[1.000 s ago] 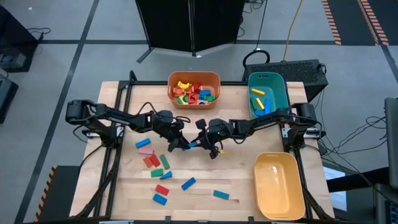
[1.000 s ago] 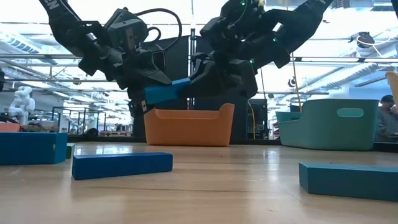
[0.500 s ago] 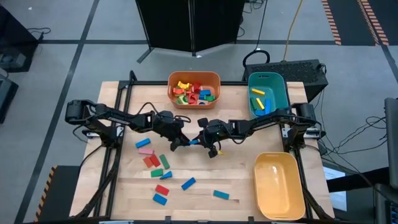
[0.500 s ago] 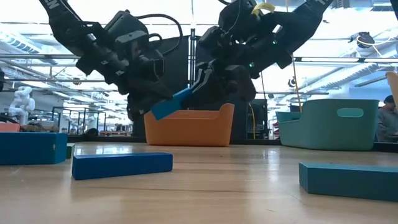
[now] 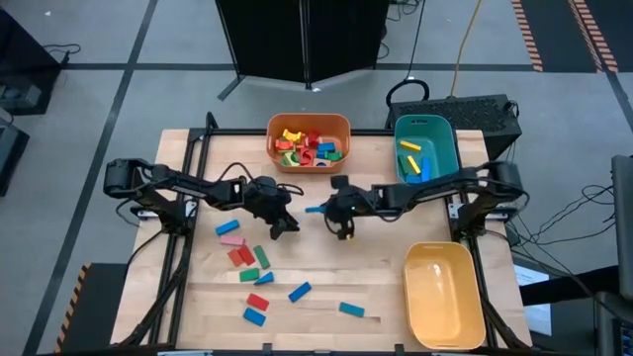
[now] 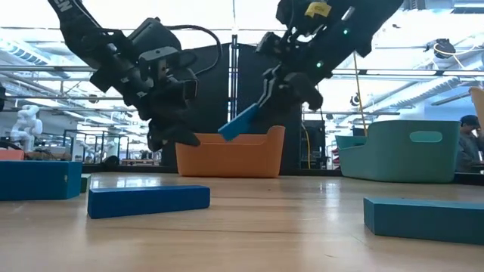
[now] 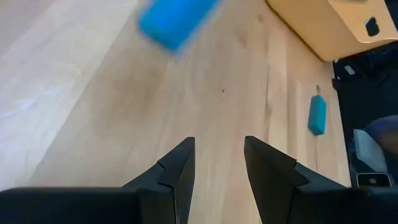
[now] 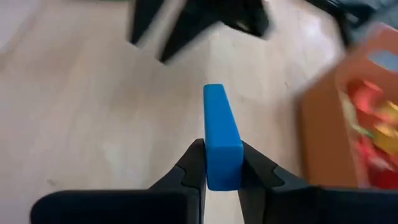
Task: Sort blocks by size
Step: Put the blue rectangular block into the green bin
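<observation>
Looking from above, you see the right pincer point(image 5: 334, 212) now pinching the blue block point(image 5: 316, 209) alone; the left pincer point(image 5: 284, 223) has let go and moved back, fingers spread. From the low camera, the block point(image 6: 239, 122) hangs tilted above the surface point(image 6: 272, 219), before the orange bin point(image 6: 227, 155). The right wrist camera shows fingers point(image 8: 194, 163) squeezing it. The handover looks finished; binning remains.

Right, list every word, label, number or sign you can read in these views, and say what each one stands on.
No text can be read with confidence.
White lettering on the left arm, at the low view's top edge: cut off, unreadable.
Yellow tag on the right arm: no legible print.
Blue block held in the right gripper: plain, unmarked.
Orange bin, teal bin, yellow bin: no visible labels.
</observation>
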